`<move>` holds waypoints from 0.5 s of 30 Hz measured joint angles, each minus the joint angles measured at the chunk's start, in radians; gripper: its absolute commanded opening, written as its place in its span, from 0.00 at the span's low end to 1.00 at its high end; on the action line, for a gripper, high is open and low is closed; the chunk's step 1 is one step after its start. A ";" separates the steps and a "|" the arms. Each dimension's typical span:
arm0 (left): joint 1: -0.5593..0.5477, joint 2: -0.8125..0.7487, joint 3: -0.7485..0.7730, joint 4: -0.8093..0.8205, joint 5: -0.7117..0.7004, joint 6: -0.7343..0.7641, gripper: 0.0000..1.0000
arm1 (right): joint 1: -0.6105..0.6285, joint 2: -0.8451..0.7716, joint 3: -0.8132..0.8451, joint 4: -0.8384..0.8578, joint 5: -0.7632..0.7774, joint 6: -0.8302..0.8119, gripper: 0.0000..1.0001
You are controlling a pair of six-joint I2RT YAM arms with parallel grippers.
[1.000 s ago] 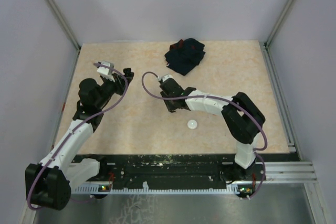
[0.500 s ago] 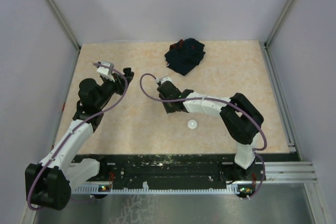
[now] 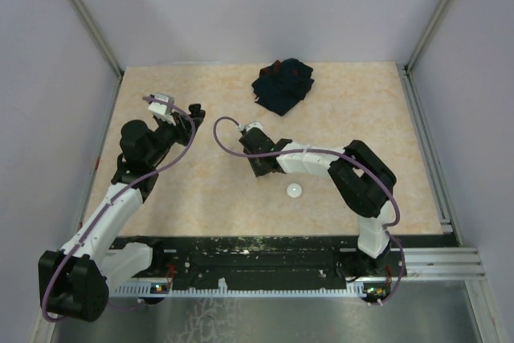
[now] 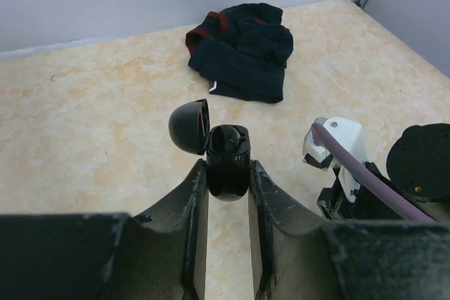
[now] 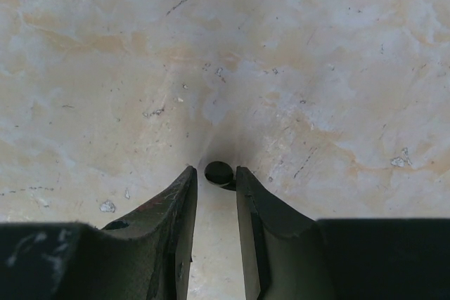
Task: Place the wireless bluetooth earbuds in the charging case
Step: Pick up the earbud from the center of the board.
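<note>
My left gripper is shut on a glossy black charging case, held upright above the table with its round lid flipped open to the left. Something dark sits in the case's well. From above, the left gripper hangs over the table's left half. My right gripper points down at the table with its fingertips closing on a tiny black earbud that rests on the surface. In the top view the right gripper is near the table's middle, and the earbud is hidden under it.
A crumpled dark navy cloth with a red trim lies at the back of the table. A small white round puck sits just in front of the right arm. Metal frame posts and grey walls border the table.
The right gripper's jaws have closed in around the black earbud, and the right arm has shifted slightly left. The left arm and the case have not moved.
</note>
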 measured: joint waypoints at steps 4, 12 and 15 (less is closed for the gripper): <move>0.000 0.000 0.000 0.000 0.000 0.000 0.00 | 0.000 0.001 0.000 0.000 0.000 0.000 0.27; 0.000 0.000 0.000 0.000 0.000 0.000 0.00 | 0.000 0.013 0.000 0.005 0.008 0.004 0.21; 0.000 0.000 0.000 0.000 0.000 0.000 0.00 | 0.000 0.013 0.000 0.005 0.010 0.003 0.18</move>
